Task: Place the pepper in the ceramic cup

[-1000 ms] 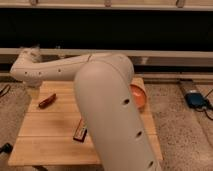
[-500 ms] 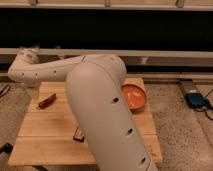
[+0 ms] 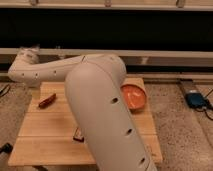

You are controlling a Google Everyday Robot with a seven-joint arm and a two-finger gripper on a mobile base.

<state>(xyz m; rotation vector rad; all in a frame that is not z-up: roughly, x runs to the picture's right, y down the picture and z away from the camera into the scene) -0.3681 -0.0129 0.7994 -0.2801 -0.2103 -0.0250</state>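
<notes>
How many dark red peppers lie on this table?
1: the slim dark red pepper lies on the left of the wooden table; the gripper is at the arm's far-left end. The arm may hide more.

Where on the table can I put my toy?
Bare wood lies front-left on the table, in front of the pepper. The arm hides the middle; the orange bowl crowds the right. The gripper is beyond the back-left corner.

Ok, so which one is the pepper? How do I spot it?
On the wooden table, look at the left side, nearer than the robot's gripper, which is past the back-left corner. The pepper lies there alone: slim and dark red, unlike the wide orange bowl on the right or the flat dark bar near the front.
</notes>
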